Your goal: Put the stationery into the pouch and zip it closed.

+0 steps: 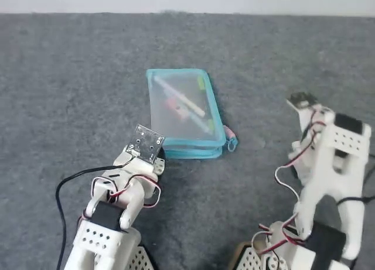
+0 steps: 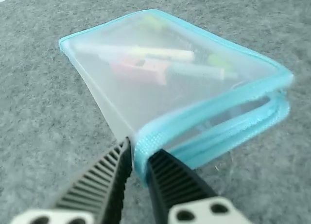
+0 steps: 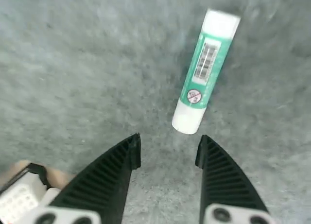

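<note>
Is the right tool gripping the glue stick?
No, the glue stick lies on the grey mat beyond the right tool, which is open and not touching it.

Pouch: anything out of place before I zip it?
Yes. A glue stick lies on the grey mat outside the pouch, just beyond the open right gripper. The left gripper is shut on the pouch's teal edge; its zip looks open.
</note>
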Robot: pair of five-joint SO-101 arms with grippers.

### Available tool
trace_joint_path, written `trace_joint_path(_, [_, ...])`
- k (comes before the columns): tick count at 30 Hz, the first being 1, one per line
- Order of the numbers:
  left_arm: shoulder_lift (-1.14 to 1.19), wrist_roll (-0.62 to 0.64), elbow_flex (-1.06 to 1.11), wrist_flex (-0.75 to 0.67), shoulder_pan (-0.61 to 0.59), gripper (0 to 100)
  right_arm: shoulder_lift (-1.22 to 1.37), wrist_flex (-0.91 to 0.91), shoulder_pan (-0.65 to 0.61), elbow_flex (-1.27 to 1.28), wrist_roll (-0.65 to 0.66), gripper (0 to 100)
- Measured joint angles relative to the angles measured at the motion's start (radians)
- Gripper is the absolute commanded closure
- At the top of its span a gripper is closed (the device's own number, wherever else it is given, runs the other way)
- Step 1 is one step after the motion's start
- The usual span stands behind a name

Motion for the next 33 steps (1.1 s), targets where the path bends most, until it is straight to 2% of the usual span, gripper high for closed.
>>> trace_joint_path(6, [0.0,0.0,0.0,0.0,0.0,99,-0.002,-0.169,0.133,0.126,0.08,81.1])
trace_joint_path(10, [0.0,0.0,0.0,0.0,0.0,99,-0.002,-0.238,0.176,0.187,0.129,81.1])
trace_joint_path(20, [0.0,0.0,0.0,0.0,0.0,99,-0.002,-0.376,0.143,0.258,0.12,81.1])
trace_joint_path(27, [0.0,0.0,0.0,0.0,0.0,99,-0.002,-0.388,0.054,0.267,0.054,81.2])
trace_joint_path(33, [0.0,0.0,0.0,0.0,0.0,99,-0.002,-0.394,0.052,0.267,0.041,81.2])
